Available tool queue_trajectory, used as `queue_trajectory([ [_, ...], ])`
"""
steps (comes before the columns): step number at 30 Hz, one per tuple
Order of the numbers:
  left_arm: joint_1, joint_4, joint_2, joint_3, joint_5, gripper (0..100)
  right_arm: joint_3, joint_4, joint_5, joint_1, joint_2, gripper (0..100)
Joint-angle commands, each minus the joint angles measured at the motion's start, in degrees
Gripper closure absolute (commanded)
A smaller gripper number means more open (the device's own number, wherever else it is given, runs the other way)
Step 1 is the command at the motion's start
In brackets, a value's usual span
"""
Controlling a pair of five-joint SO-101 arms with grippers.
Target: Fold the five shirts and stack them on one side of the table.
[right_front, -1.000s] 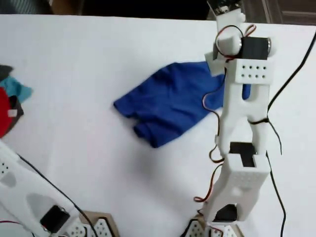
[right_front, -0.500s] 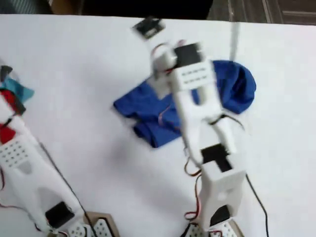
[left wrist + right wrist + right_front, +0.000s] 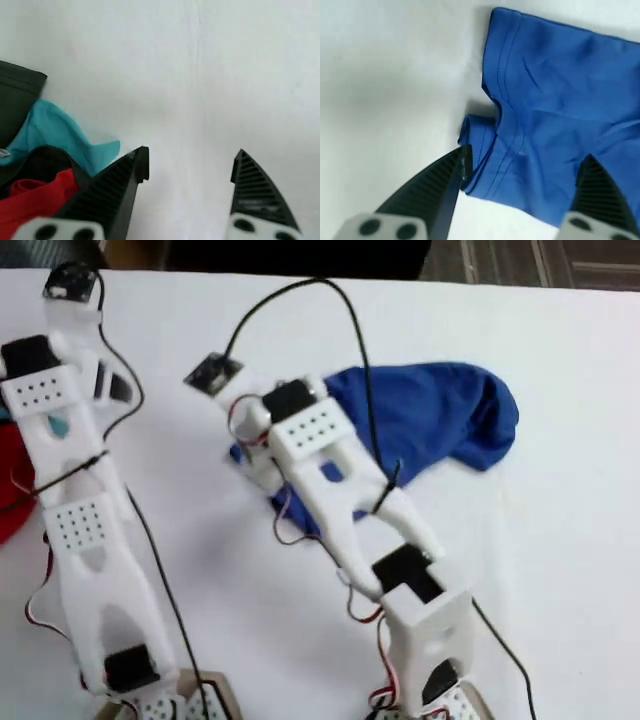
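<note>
Blue shirt (image 3: 555, 125) lies under the right gripper's (image 3: 525, 162) spread fingers (image 3: 437, 187).

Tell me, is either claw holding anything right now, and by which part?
Nothing is held. The left gripper is open over the table beside the shirt pile; the right gripper is open above the blue shirt, at its edge.

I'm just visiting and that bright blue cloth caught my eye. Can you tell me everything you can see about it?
The blue shirt is a plain, soft-looking knit with double-stitched hems. It lies crumpled and loosely bunched, not neatly folded, on the white table, rounded at one end. The right arm hangs over its other end, jaws open either side of a hemmed sleeve; whether they touch the cloth I cannot tell.
</note>
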State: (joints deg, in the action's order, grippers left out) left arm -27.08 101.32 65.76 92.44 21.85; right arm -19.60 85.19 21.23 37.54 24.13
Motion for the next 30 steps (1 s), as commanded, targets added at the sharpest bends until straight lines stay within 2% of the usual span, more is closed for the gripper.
queue_trajectory([
  [1,-0.8,0.9,0.5,2.1,-0.3,72,0.0,-3.0,-0.3,0.4,2.3,66.3],
  [7,-4.0,0.8,1.1,2.2,0.0,72,0.1,-4.7,-0.3,0.3,8.9,68.0],
  [9,-5.0,0.8,1.1,2.2,0.0,72,0.0,-4.8,-0.3,0.2,10.2,77.6],
  [12,-6.4,0.8,1.1,2.2,0.0,72,-1.8,-4.7,-0.3,-0.3,10.5,99.1],
  [14,-7.2,0.8,1.1,2.2,0.0,72,-4.0,-4.0,-0.3,-0.7,10.3,95.8],
  [17,-7.8,0.8,1.1,2.2,0.0,72,-10.5,0.0,-0.1,-1.3,10.3,97.5],
  [24,-7.8,0.8,1.2,2.1,0.0,72,-34.5,12.3,0.4,-0.9,10.3,97.8],
  [30,-7.8,0.8,1.2,2.1,0.0,72,-49.4,12.6,0.4,0.5,7.6,97.8],
])
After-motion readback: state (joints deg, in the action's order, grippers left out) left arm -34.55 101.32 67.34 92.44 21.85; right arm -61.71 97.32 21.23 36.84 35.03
